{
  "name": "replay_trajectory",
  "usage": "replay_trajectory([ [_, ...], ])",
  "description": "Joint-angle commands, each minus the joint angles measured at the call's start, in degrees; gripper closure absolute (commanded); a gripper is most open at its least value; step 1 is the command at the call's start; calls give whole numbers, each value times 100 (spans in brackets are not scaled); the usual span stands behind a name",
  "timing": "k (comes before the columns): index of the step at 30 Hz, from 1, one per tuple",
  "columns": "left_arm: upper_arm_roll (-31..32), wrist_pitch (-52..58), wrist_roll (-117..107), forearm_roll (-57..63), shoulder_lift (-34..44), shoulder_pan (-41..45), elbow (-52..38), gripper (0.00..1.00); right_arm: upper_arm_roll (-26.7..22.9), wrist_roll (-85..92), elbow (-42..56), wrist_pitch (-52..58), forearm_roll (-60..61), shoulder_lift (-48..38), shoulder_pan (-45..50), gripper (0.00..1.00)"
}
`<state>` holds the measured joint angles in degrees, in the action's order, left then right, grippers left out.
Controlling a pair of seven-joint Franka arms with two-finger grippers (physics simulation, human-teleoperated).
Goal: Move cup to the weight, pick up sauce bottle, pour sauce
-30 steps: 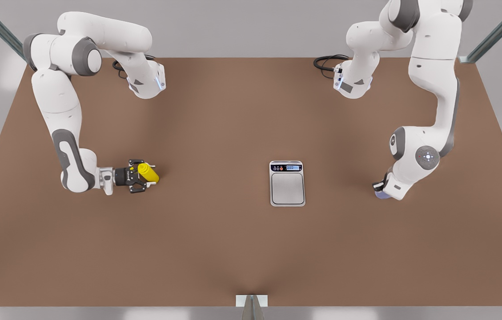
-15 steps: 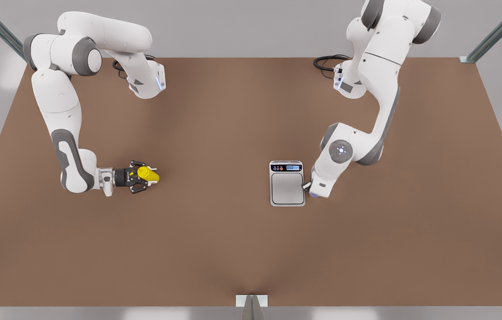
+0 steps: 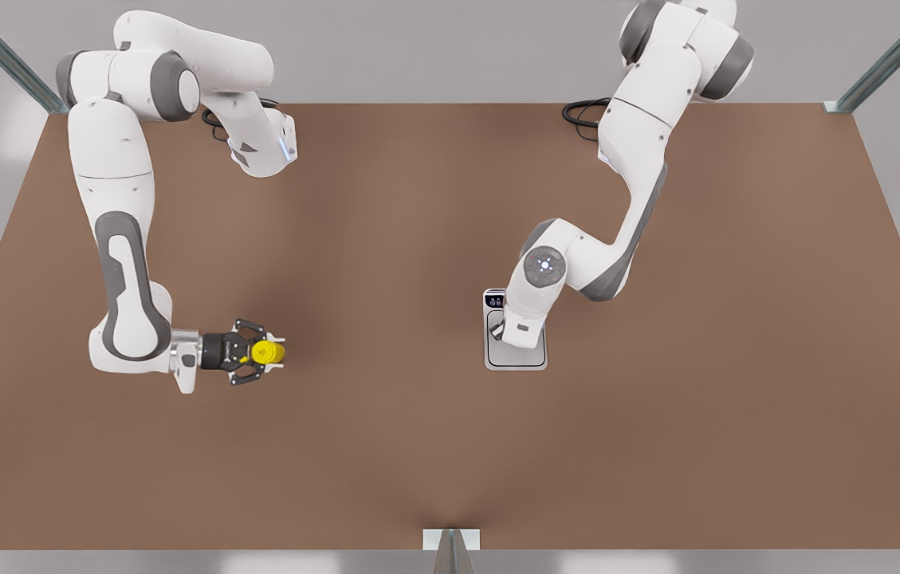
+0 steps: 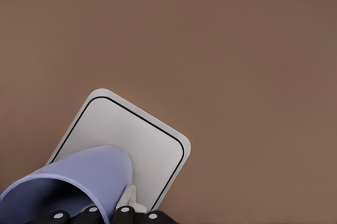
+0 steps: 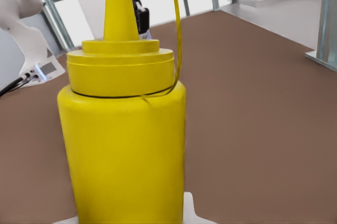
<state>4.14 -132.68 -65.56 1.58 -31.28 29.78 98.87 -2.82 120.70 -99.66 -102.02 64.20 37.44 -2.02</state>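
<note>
Over the kitchen scale (image 3: 515, 359) near the brown tabletop's (image 3: 386, 446) centre, the left gripper (image 3: 517, 335) grips the lavender cup (image 4: 79, 182); setting it down is in hand, apparently calling for lowering, then release. At the front view's left, the right gripper (image 3: 258, 352) clasps the yellow squeeze bottle (image 3: 266, 351), upright and well apart, with pouring presumably to follow. Metal frame posts (image 3: 892, 56) and grey floor surround the table.
</note>
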Motion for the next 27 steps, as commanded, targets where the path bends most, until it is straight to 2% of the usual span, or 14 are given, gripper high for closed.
replay_trajectory([
  [1, -9, -4, 26, -141, 0, 2, 1, 78, 10, -3, 0, -2, 4, 0, 17, 45],
  [2, -18, -12, 61, -141, -9, 2, 1, 68, 10, -108, 8, -11, 13, -9, 105, 45],
  [4, -53, -21, 78, -141, -18, 2, 1, 59, 1, -143, 8, -11, 13, -18, 114, 45],
  [7, -53, -13, 43, -141, -53, 2, -69, 54, 1, -354, 35, -204, 4, -70, 219, 45],
  [10, -53, 5, -10, -141, -44, 2, -175, 41, -34, -776, 35, -617, -110, -290, 501, 45],
  [14, -62, 435, 61, -149, 96, -7, -263, 38, 1, -2076, -79, -1654, -1524, -835, 791, 45],
  [17, -211, 875, 114, -158, 316, -25, -394, 38, -26, -2841, -62, -1847, -1876, -1037, 1046, 45],
  [19, -449, 1376, 298, -430, 852, -77, -465, 38, 1, -3878, -27, -1988, -3115, -1301, 1055, 45],
  [20, -773, 1507, 456, -606, 1028, -77, -465, 37, -8, -4326, -18, -1997, -3607, -1441, 1098, 45],
  [22, -2179, 2378, 2405, -1099, 1406, -69, -430, 30, 10, -6101, -9, -2278, -5215, -1635, 1564, 45],
  [23, -2768, 2607, 3171, -1116, 1467, -69, -412, 0, 18, -7033, -18, -2375, -6147, -1740, 1836, 45],
  [25, -4070, 3063, 5157, -1336, 1661, -86, -395, 0, 18, -8756, -18, -2331, -7510, -1819, 2575, 45],
  [26, -3878, 3239, 5764, -1274, 1828, -708, -438, 0, 18, -9152, -18, -2305, -7738, -1811, 2856, 45],
  [27, -1894, 3423, 6266, -1012, 2021, -2641, -535, 0, 18, -9670, -18, -2278, -8099, -1811, 3199, 45],
])
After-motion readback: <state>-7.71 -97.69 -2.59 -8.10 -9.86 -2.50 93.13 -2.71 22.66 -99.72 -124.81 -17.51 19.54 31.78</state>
